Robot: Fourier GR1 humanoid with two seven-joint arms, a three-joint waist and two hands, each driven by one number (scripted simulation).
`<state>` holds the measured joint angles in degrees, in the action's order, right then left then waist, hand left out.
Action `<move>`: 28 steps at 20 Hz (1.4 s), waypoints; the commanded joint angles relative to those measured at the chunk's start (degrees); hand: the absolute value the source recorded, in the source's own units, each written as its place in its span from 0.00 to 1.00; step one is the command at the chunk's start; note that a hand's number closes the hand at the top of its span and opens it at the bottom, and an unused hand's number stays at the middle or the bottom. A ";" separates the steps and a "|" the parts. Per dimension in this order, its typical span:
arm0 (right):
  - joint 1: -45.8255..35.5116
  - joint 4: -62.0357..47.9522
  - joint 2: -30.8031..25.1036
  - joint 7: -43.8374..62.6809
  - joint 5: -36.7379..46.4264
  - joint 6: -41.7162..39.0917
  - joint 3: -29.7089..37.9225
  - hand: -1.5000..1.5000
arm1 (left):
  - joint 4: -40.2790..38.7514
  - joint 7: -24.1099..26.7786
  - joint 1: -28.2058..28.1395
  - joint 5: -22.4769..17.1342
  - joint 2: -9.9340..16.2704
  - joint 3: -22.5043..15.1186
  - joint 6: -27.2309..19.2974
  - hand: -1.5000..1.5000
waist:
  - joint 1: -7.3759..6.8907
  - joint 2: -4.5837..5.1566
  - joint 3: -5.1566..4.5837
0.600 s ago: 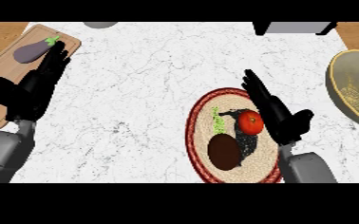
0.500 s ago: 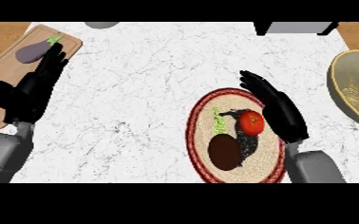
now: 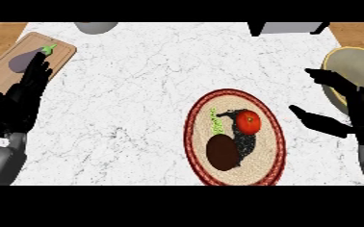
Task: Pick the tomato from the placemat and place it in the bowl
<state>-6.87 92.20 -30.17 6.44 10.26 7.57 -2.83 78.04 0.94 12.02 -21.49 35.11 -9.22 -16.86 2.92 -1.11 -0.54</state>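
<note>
From the head view, I see the tomato sitting on the round woven placemat, toward its far right part, with a dark oval patch just near-left of it and a bit of green to its left. My right hand is at the right of the mat, apart from the tomato, thumb and fingers spread wide with nothing between them. My left hand rests at the left edge, fingers straight and up, by the wooden board that carries an eggplant.

I judge the tomato light, smooth-skinned and a little slippery, soft enough to bruise, so I would close round its widest part from the sides, thumb on one flank and fingers opposite.

The bowl shows at the right edge, partly hidden behind my right hand, near the mat. The counter is flat pale marble, and the path from mat to bowl looks short, with my own hand the only thing in it.
</note>
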 commanded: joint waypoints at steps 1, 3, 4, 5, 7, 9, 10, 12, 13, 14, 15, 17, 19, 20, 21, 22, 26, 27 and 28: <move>12.54 12.19 1.08 3.92 9.98 9.65 -2.56 0.00 | 2.00 0.01 -2.76 -0.72 0.48 1.70 -0.77 0.50 | 0.47 -0.27 0.36; 19.61 20.68 1.22 4.76 13.23 9.99 -5.56 0.00 | 4.46 -1.96 -2.91 1.64 -1.70 -1.09 -3.78 0.50 | 0.36 -0.07 0.44; 23.51 22.92 1.39 5.02 16.00 10.79 -7.14 0.00 | 4.11 -0.16 -3.54 0.41 -0.99 0.41 -1.51 0.50 | -0.23 0.23 0.42; 26.50 24.80 0.85 5.45 17.22 10.77 -7.03 0.00 | 4.44 -2.48 -2.28 -0.84 0.20 1.83 -0.46 0.50 | -0.76 0.48 0.47; 27.90 32.81 -0.09 13.81 19.07 9.19 -5.70 0.00 | 5.04 0.17 -3.79 2.04 -3.01 -0.10 -2.44 0.50 | -1.53 0.74 0.44; 28.30 33.52 0.05 14.48 17.58 7.09 -1.98 0.00 | 5.89 -1.14 -4.41 3.53 -3.22 0.25 -1.83 0.50 | -2.28 0.95 0.51; 29.88 39.57 0.10 18.75 19.43 5.86 -3.73 0.00 | 4.03 -0.11 -3.32 2.91 -3.10 1.32 -0.58 0.50 | -2.07 0.95 0.48; 29.19 42.77 -1.05 21.46 17.61 2.30 -0.74 0.00 | 3.53 -1.15 -2.79 3.06 -4.71 1.12 0.19 0.50 | -2.15 1.00 0.49; 22.86 42.08 0.00 27.43 21.30 0.72 -3.30 0.00 | 5.49 -4.48 -0.87 4.78 -4.88 0.13 -1.63 0.50 | -2.66 1.08 0.49; 15.58 38.49 -3.41 30.06 15.45 -3.74 1.16 0.00 | 8.07 -2.31 -4.57 3.96 -3.31 0.93 -0.41 0.50 | -3.64 1.14 0.47; 14.94 40.76 -2.76 33.07 17.55 -4.55 0.15 0.00 | 7.06 -1.88 -4.20 6.47 -6.22 -0.76 -2.73 0.50 | -3.22 1.13 0.48; 9.48 38.74 -2.82 37.09 18.43 -7.29 -1.35 0.00 | 7.47 -2.40 -3.64 6.04 -5.70 0.64 -1.06 0.50 | -3.48 1.15 0.48; 4.95 35.72 -7.96 38.21 6.97 -14.41 5.43 0.00 | 8.50 -4.26 -3.26 5.20 -4.10 1.01 0.19 0.50 | -3.76 1.17 0.47; 1.76 33.43 -7.45 40.96 10.14 -15.30 0.15 0.00 | 6.95 -4.13 -1.82 5.73 -3.99 1.44 -0.01 0.50 | -4.20 1.32 0.43; 0.80 31.13 -7.85 41.11 8.59 -17.14 -0.43 0.00 | 4.30 -1.89 -0.83 6.13 -5.71 0.73 0.60 0.50 | -3.89 1.44 0.42; -0.36 30.18 -9.16 42.41 7.89 -19.75 -1.77 0.00 | 8.27 -5.60 -1.26 5.58 -4.65 0.48 0.11 0.50 | -4.61 1.34 0.44; -8.32 20.89 -9.60 44.97 4.32 -26.51 -4.13 0.00 | 5.17 -0.87 -2.58 5.55 -5.93 1.87 1.44 0.50 | -4.72 1.48 0.43; -9.97 20.65 -6.82 47.78 5.55 -26.54 -7.82 0.00 | 3.43 -2.49 0.17 6.33 -6.41 1.74 1.02 0.50 | -4.19 1.46 0.45; -9.92 19.80 -7.22 49.33 4.57 -28.64 -8.18 0.00 | 6.31 -4.21 -1.45 5.33 -5.51 1.96 1.63 0.50 | -4.42 1.31 0.46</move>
<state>-11.87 117.07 -37.98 51.21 16.98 -15.46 -7.64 83.81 -2.37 10.66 -15.58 29.44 -8.07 -16.33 -1.45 0.28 -0.11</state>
